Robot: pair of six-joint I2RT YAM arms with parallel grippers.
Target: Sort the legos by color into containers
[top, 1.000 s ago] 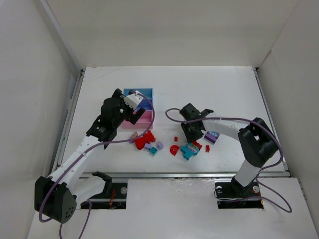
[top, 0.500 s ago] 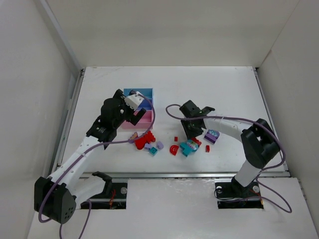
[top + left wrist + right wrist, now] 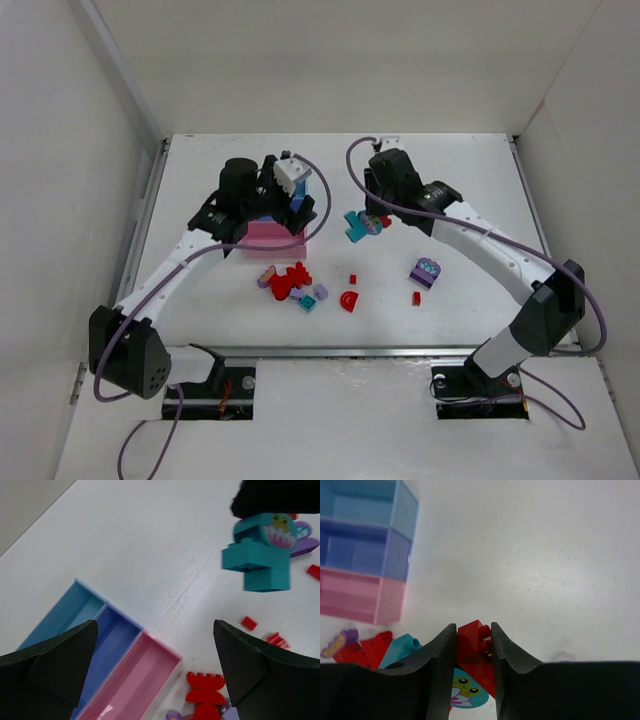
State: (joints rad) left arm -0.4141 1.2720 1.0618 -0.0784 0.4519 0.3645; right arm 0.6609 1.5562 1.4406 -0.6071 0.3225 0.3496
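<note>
The right claw, grasping a teal-and-red frog-faced brick clump, has lifted it from the worktop toward the trays; the left claw is released.

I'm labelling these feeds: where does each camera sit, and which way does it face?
Top external: above and behind, looking down at the table; left arm, right arm show.
Left wrist: faces down onto the containers; open left gripper shows.
Right wrist: faces down; right gripper clamps the teal-and-red lego cluster.
Shared: both wrists see containers.
</note>
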